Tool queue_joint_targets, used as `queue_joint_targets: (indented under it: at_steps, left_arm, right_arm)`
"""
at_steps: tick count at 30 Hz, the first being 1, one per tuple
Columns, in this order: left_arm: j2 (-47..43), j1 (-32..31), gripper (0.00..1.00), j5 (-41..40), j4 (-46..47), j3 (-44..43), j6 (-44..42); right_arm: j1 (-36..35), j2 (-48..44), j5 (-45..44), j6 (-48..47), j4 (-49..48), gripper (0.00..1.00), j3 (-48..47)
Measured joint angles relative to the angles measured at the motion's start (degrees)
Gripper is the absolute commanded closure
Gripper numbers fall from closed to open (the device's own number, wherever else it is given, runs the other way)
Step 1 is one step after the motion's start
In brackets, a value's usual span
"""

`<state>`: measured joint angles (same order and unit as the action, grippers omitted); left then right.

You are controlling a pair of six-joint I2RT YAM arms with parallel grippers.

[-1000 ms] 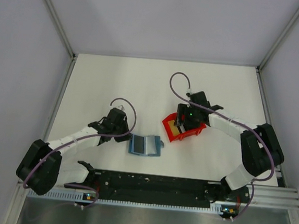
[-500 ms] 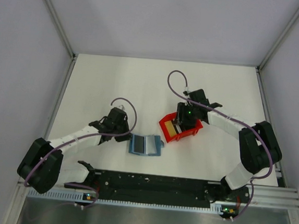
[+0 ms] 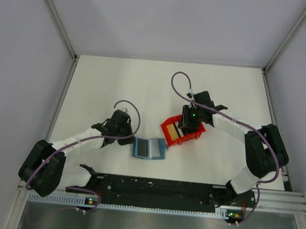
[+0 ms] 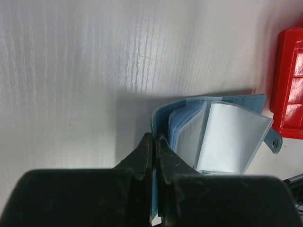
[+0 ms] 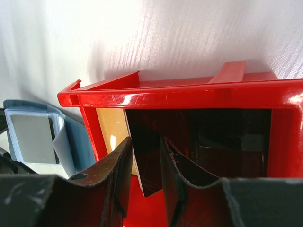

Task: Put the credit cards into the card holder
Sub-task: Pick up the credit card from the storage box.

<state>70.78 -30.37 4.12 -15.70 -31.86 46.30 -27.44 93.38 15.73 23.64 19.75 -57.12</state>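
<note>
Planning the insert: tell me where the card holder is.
Top view: the card holder lies open near centre, between the left gripper and the red bin.

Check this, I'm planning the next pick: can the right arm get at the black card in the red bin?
Probably yes. The right tool sits inside the open-topped red bin, a finger on either side of the black card; nothing covers the card, and the gold card lies beside it.
</note>
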Motion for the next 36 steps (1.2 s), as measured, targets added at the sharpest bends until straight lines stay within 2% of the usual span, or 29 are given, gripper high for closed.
queue_joint_targets:
  at_steps: [8, 13, 16, 36]
  left_arm:
    - [0.0, 0.02, 1.0, 0.24, 0.04, 0.0, 0.0]
    - [0.0, 0.02, 1.0, 0.57, 0.04, 0.0, 0.0]
    - [0.0, 0.02, 1.0, 0.61, 0.04, 0.0, 0.0]
    - [0.0, 0.02, 1.0, 0.79, 0.04, 0.0, -0.02]
  right_arm:
    - [0.26, -0.9, 1.2, 0.0, -0.02, 0.74, 0.0]
    - [0.74, -1.27, 1.99, 0.0, -0.04, 0.83, 0.0]
    - [1.38, -1.4, 2.08, 0.0, -0.04, 0.86, 0.0]
    - [2.49, -0.17, -3.21, -1.77, 2.58, 0.84, -0.07]
